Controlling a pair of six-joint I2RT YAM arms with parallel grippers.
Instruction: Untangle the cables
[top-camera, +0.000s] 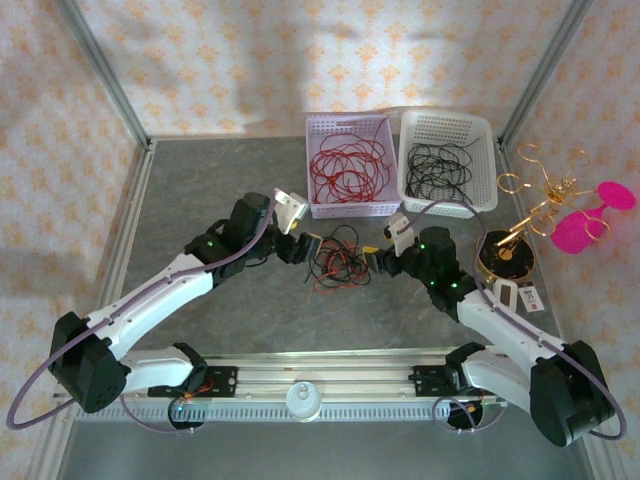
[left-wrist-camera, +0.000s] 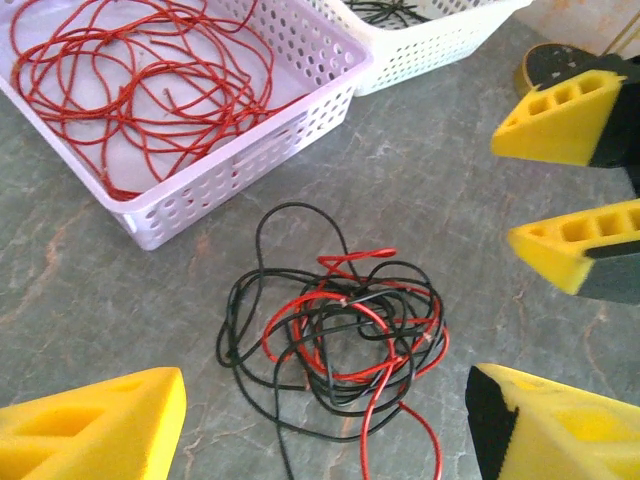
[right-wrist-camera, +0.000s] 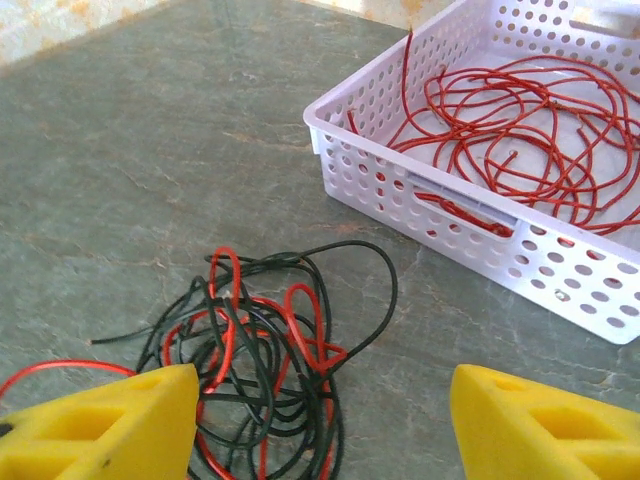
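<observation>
Lying tangled, cables (left-wrist-camera: 335, 335) between left fingers (left-wrist-camera: 95, 425), right fingers (right-wrist-camera: 100, 425)

Staged robot test cell, lab-type, not a home: I am bolted to an aluminium rail (top-camera: 330, 385) at the edge of a grey stone-look table (top-camera: 220, 320). It is boxed in by metal frame posts (top-camera: 105, 70) and patterned wallpaper panels (top-camera: 200, 60), with a lavender basket (top-camera: 350, 210) and a white basket (top-camera: 450, 117) at the back

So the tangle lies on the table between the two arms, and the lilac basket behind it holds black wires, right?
Not quite: the lilac basket holds red wires, as the top view shows. The tangle lies where you say.
</observation>
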